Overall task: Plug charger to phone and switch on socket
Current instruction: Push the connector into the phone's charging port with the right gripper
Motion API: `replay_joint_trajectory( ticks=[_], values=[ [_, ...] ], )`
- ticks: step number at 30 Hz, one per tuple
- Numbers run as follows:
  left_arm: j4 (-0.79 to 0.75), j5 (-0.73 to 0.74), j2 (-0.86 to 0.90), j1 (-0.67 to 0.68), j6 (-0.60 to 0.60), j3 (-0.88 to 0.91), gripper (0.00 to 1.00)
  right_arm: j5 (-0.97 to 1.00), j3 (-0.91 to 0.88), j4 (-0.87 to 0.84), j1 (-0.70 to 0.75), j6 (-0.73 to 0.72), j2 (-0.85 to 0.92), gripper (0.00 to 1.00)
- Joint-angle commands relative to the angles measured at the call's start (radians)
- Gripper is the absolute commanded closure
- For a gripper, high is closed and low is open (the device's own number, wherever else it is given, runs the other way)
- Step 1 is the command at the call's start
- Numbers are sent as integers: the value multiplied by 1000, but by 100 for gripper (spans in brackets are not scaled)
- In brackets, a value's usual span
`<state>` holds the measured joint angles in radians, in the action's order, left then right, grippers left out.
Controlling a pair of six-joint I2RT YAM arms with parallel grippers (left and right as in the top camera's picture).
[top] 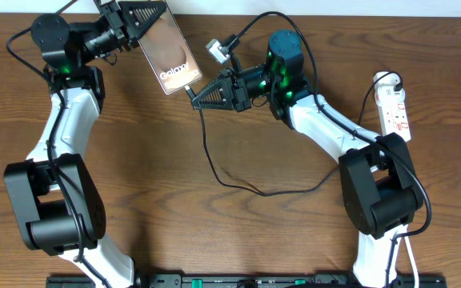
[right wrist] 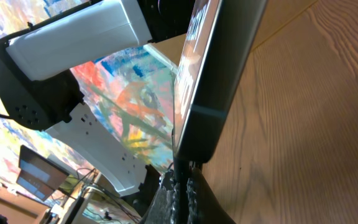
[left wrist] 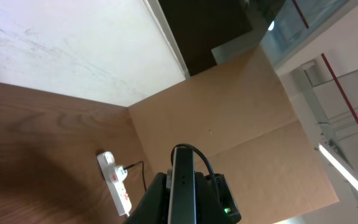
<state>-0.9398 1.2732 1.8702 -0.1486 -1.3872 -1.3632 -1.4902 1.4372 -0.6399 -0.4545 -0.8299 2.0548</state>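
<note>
My left gripper is shut on the bronze-brown phone and holds it tilted above the table's far edge. In the left wrist view the phone shows edge-on between the fingers. My right gripper is shut on the connector tip of the thin black charger cable, right at the phone's lower end. In the right wrist view the tip sits between the fingers under the phone's bottom edge. The cable loops across the table. The white socket strip lies at the right in the overhead view, left of centre in the left wrist view.
A round white plug sits in the strip's far end, with a black cord running on. The right arm's white links stretch between the strip and the phone. The wall runs along the table's far edge.
</note>
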Motion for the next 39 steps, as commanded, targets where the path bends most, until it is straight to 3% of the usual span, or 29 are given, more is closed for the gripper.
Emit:
replay_joint_trajectory(
  ticks=[1,39],
  values=[
    [-9,10,-22,9,-9,-19,93,25,10,0,8,-8,-3,99],
    [-9,89,-22,26,60,-19,93,98,10,-1,8,-76,-3,99]
  ],
)
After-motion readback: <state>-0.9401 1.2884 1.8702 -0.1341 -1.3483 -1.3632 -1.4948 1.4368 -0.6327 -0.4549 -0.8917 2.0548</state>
